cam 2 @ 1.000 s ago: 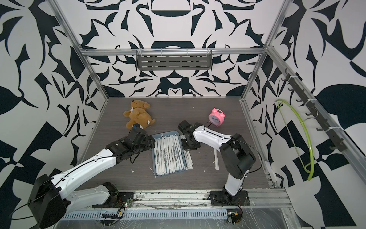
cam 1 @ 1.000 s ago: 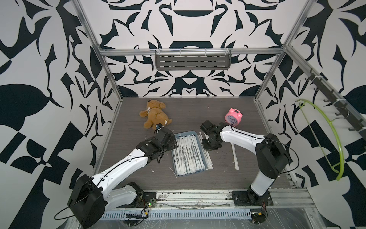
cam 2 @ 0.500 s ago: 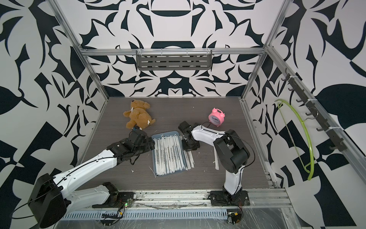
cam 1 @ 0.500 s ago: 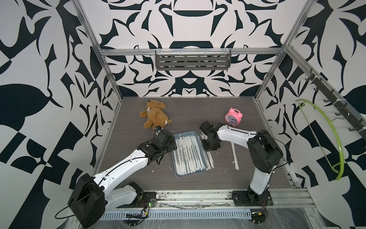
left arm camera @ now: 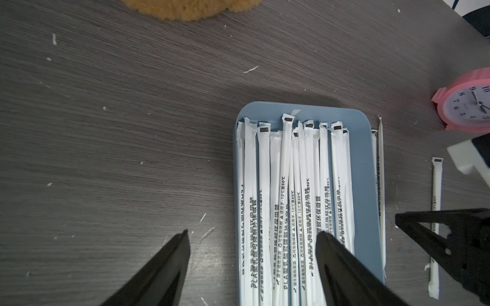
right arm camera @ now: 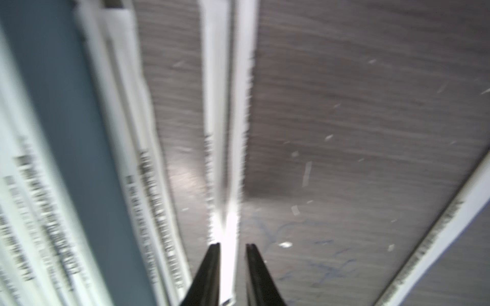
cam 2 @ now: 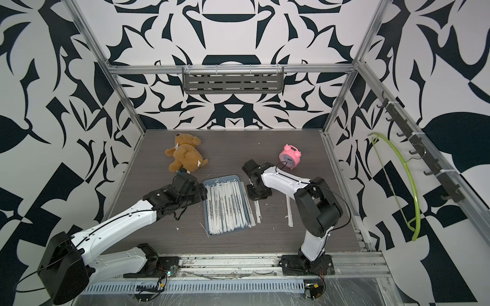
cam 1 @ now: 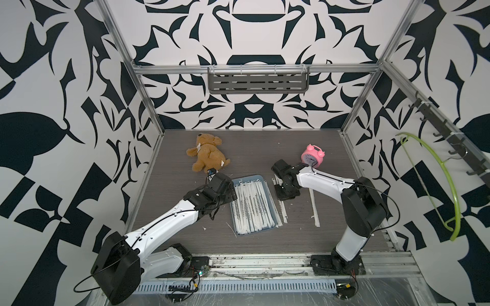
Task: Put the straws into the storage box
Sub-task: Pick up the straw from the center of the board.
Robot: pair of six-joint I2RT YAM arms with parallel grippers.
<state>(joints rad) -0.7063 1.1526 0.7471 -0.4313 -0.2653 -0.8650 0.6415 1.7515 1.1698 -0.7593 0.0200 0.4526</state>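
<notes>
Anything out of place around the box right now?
Yes: a few straws lie on the table beside the storage box, on the right arm's side, and a lone straw lies farther out. White scraps litter the table.

A brown plush teddy bear (cam 1: 208,156) lies on the dark wood-grain worktop (cam 1: 252,148), well apart from an upright pink twin-bell alarm clock (cam 1: 313,158). A grey slotted shelf (cam 1: 258,82) is mounted high at the back, and a lime-green plastic hanger (cam 1: 454,191) hangs at the right.

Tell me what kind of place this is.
Probably a robot test cell: two arms bolted to a rail, aluminium frame with patterned walls, and props like a teddy bear and alarm clock.
</notes>
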